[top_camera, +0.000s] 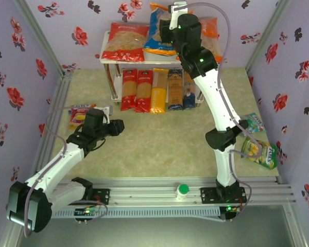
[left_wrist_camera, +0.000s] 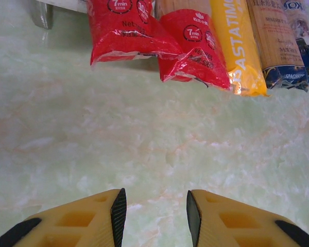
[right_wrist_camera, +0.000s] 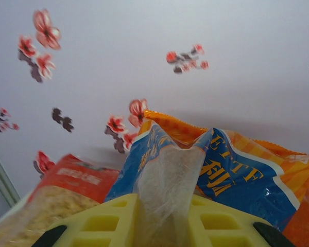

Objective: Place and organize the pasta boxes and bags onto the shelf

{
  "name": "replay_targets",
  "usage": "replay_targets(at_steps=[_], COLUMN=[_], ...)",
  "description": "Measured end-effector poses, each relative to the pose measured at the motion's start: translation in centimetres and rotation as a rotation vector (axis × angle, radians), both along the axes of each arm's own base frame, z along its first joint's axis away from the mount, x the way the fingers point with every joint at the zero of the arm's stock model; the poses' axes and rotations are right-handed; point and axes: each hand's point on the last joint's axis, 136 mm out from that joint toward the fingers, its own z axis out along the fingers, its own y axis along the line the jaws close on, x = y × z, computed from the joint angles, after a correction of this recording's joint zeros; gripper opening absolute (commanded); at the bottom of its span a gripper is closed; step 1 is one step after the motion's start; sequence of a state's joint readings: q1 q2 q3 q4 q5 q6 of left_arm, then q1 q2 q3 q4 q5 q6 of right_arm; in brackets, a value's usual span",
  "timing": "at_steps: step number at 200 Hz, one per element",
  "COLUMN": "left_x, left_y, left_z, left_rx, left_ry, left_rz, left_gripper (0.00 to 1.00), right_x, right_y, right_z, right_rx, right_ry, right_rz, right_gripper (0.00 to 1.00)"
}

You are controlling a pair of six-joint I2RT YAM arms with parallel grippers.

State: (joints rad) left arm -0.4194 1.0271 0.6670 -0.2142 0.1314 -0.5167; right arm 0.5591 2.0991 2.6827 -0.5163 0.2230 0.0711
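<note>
At the back of the shelf's top board, the right gripper has its yellow fingers pressed together on the clear, crumpled edge of the blue bag, pinching it. The bag is tilted up, with its orange trim showing in the right wrist view. The red bag lies flat just beside it on the left part of the same board. The orange bag sits just behind and to the right, partly hidden by the arm.

Below the top board, five long spaghetti packs lie side by side in a row, their near ends sticking out past the front edge. From left to right they are two red packs, a yellow pack and two dark blue packs.

The left gripper hangs over the bare table in front of the red packs, well apart from them. Its fingers are spread, with nothing between them.

A small red-and-yellow packet lies near the table's left edge. A teal packet and a green packet lie near the right edge.
</note>
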Motion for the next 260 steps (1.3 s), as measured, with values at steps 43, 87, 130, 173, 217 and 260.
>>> replay_targets(at_steps=[43,87,130,173,217,260], left_x=[0.1,0.2,0.3,0.3,0.4,0.4], left_y=[0.4,0.4,0.4,0.5,0.5,0.5], left_z=[-0.1,-0.6,-1.0,-1.2,-1.2,-1.3], left_rx=[0.004,0.010,0.017,0.018,0.018,0.022], left_ry=[0.003,0.017,0.031,0.035,0.035,0.036], left_rz=[0.010,0.013,0.013,0.015,0.016,0.014], left_gripper=[0.39,0.38,0.39,0.39,0.45,0.54], right_x=[2.8,3.5,3.8,4.1,4.7,5.4], right_y=[-1.5,-1.0,0.4,2.1,2.3,2.4], right_z=[-2.3,-2.6,-3.6,-5.6,-6.8,-8.5], right_rx=[0.049,0.107,0.137,0.119,0.111,0.084], right_ry=[0.060,0.069,0.097,0.132,0.143,0.155], right_rz=[0.017,0.063,0.102,0.110,0.082,0.044], right_gripper=[0.00,0.00,0.00,0.00,0.39,0.73])
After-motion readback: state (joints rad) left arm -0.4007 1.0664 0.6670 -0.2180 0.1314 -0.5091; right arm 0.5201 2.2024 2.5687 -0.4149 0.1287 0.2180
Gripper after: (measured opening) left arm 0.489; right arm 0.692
